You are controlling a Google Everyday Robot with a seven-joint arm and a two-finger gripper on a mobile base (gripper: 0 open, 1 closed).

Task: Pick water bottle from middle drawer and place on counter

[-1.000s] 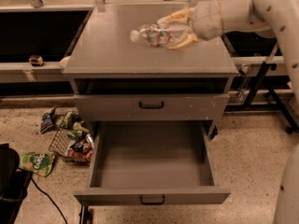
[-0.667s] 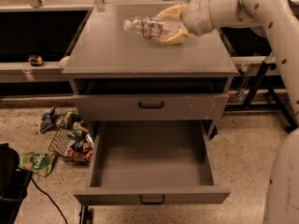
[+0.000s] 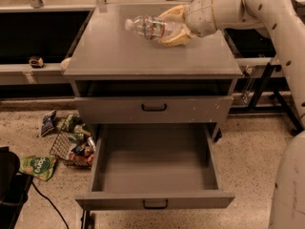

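— Where is the water bottle (image 3: 148, 27)?

— On its side over the far part of the counter (image 3: 143, 56), white cap pointing left, label band about mid-body. Its base end sits inside the gripper (image 3: 171, 26).

— So the gripper has hold of it?

— Yes. The two tan fingers (image 3: 175, 13) are closed around the bottle's rear half, one along the far side and one along the near side, and the capped end sticks out to the left beyond the fingertips.

— Is the bottle resting on the counter or held clear of it?

— Hard to say from this angle. I can't make out a gap or a contact line.

— Where does the arm (image 3: 267, 6) come from?

— From the right edge of the view, reaching leftward across the back right part of the counter.

— And the middle drawer (image 3: 155, 202)?

— Pulled fully out below the closed upper drawer (image 3: 152, 109), its grey floor bare, well apart from the bottle and the gripper.

— Anything else nearby?

— A wire basket (image 3: 66, 147) of snack packets on the floor to the drawer's left.
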